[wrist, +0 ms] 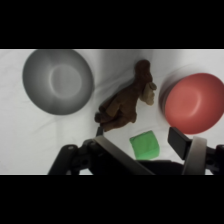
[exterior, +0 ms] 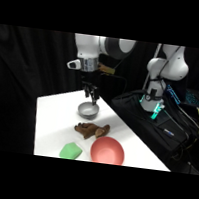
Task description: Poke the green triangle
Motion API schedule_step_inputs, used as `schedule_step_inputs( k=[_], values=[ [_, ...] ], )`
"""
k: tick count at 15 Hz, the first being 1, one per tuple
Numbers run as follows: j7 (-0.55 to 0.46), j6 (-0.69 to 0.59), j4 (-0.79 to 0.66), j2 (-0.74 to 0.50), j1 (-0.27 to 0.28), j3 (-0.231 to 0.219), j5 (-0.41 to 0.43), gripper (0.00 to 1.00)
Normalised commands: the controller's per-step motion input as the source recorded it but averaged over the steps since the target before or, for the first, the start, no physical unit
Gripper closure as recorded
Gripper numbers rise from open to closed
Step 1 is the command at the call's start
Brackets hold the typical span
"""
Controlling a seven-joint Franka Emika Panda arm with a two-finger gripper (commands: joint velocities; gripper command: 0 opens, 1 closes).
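Side view: the white arm's two-finger gripper (exterior: 91, 93) hangs in the upper middle of the frame, pointing down above a small round grey metal bowl (exterior: 87, 109) near the far end of the white table (exterior: 52, 122). Its tips appear to stop just over the bowl's rim; contact cannot be confirmed from here.

Below the grey bowl, toward frame centre, lies a brown lumpy soft toy (exterior: 91, 130), stretched roughly sideways. Lower right of the toy sits a round red bowl (exterior: 108, 150), cut by the bottom edge of the frame. The small flat bright-green triangle block with rounded corners (exterior: 71, 151) lies at bottom centre-left, just beside the red bowl, below the toy, well apart from the gripper.

Wrist view: grey metal bowl (wrist: 58, 81) upper left, brown toy (wrist: 127, 99) at centre, lying on a slant, red bowl (wrist: 193, 103) at right. Green block (wrist: 145, 145) in the lower middle, just under the toy's lower end, apart from it. Gripper (wrist: 142, 143) rises from the bottom edge; its two fingers (wrist: 181, 142) stand apart, with the green block showing in the gap between them. Nothing is held.
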Motion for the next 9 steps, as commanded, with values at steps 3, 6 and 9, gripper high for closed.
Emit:
schedule_step_inputs(
  k=[3, 6, 9],
  values=[
    [0.21, -0.24, 0.68, 0.45, 0.087, 0.059, -0.061, 0.00],
    [0.21, -0.24, 0.68, 0.44, 0.094, 0.032, -0.118, 0.00],
    [0.09, -0.19, 0.62, 0.38, 0.065, 0.022, -0.091, 0.36]
  ],
)
